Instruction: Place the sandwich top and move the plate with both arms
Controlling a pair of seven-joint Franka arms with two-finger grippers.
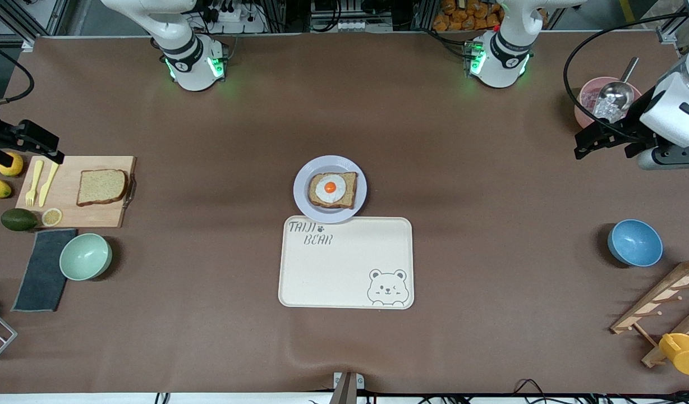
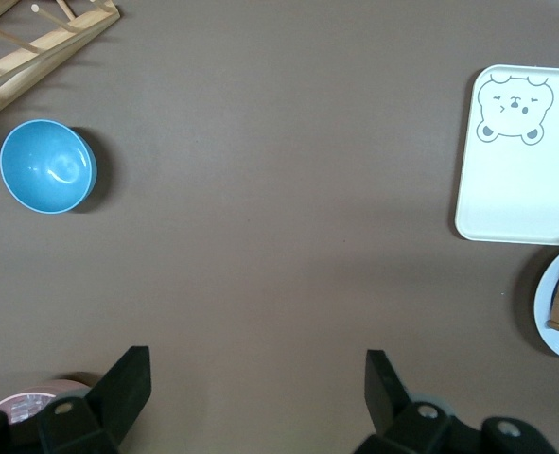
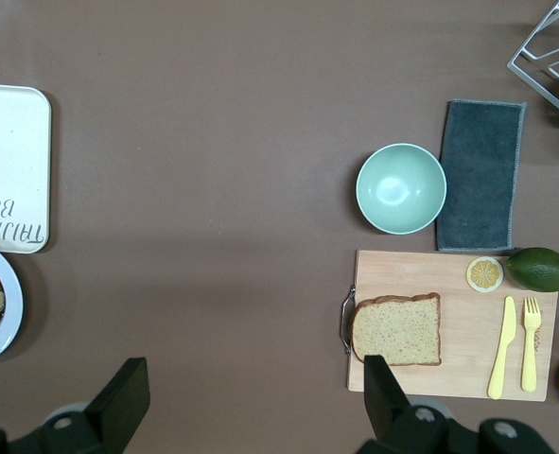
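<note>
The sandwich top [image 1: 101, 186] [image 3: 397, 328], a plain brown slice, lies flat on a wooden cutting board [image 1: 69, 216] at the right arm's end of the table. The plate [image 1: 301, 178] [image 2: 546, 301] [image 3: 8, 326] sits mid-table and carries a bread slice with a fried egg [image 1: 333, 189]. My right gripper [image 1: 41, 143] [image 3: 253, 374] hangs open and holds nothing, over bare table beside the board's edge that lies farther from the front camera. My left gripper [image 1: 594, 140] [image 2: 255, 364] is open with nothing in it, up over the table by a pink bowl.
A cream bear-printed tray [image 1: 345, 264] touches the plate's nearer edge. By the board are a mint bowl [image 1: 85, 256], dark cloth [image 1: 41, 269], avocado [image 1: 18, 219], lemons, yellow fork and knife [image 1: 41, 182]. At the left arm's end: blue bowl [image 1: 634, 242], pink bowl with scoop [image 1: 605, 101], wooden rack [image 1: 667, 306].
</note>
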